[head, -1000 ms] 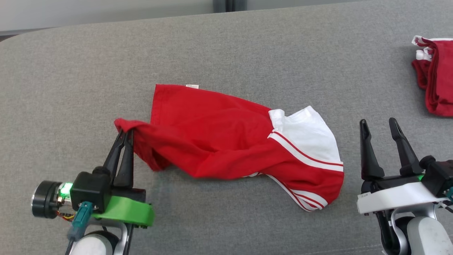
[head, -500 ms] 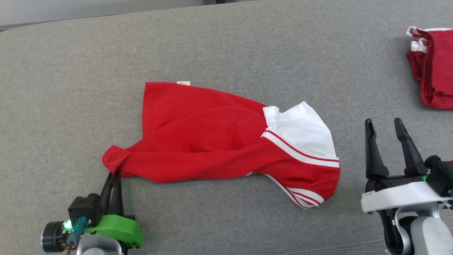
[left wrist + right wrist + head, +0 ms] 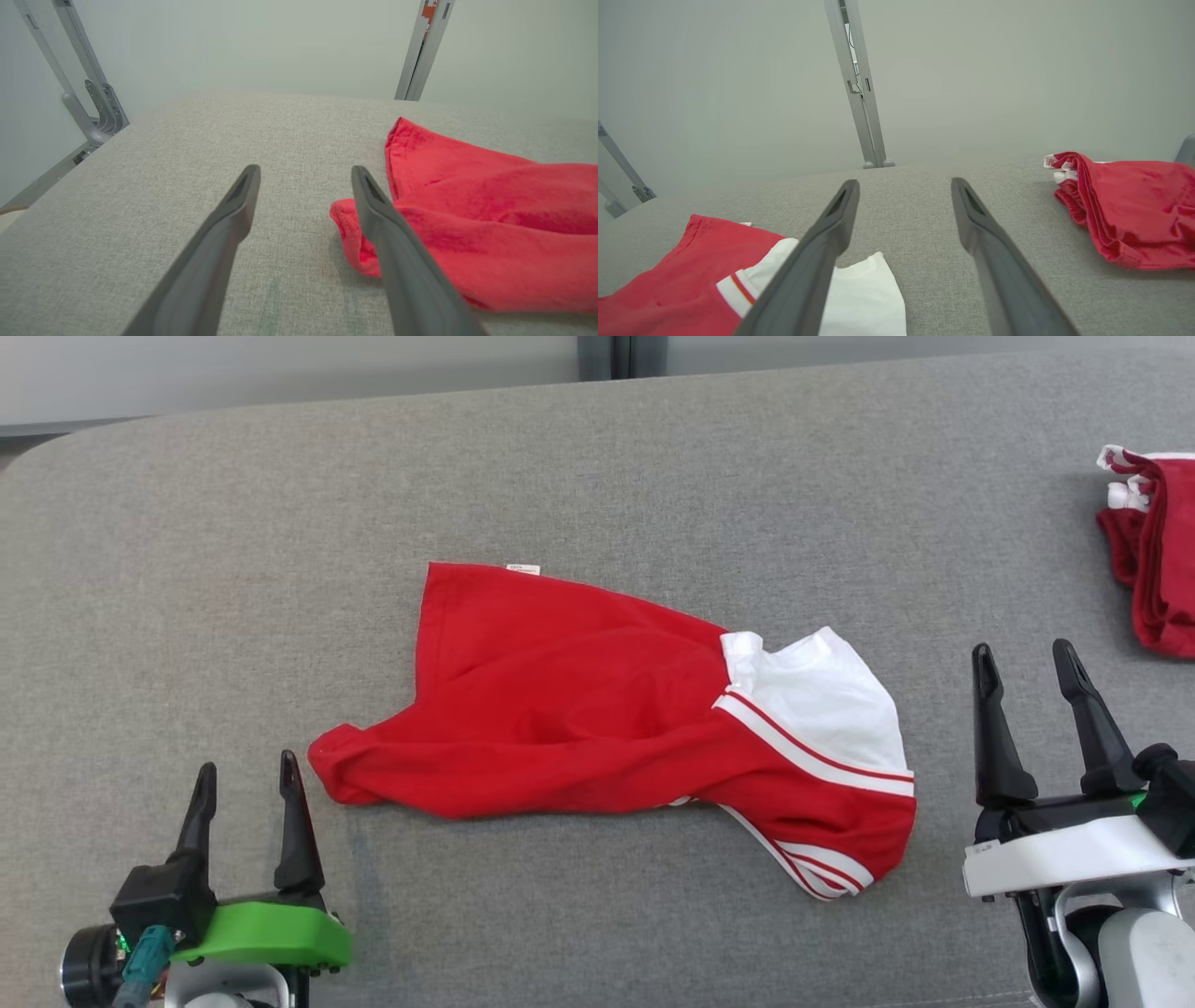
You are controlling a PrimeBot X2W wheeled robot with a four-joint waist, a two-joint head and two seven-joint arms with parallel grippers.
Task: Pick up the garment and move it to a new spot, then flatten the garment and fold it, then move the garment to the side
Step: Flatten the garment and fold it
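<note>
We see the left claw (image 3: 247, 763) and right claw (image 3: 1023, 647) both open and empty; the garment's (image 3: 579, 709) bunched near-left corner may crease into the fold unless flattened.

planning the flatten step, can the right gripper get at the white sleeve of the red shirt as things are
Probably yes. The right gripper is open and empty, close beside the white sleeve, with bare grey surface between them. The red pile lies on its other side, out of the way.
</note>
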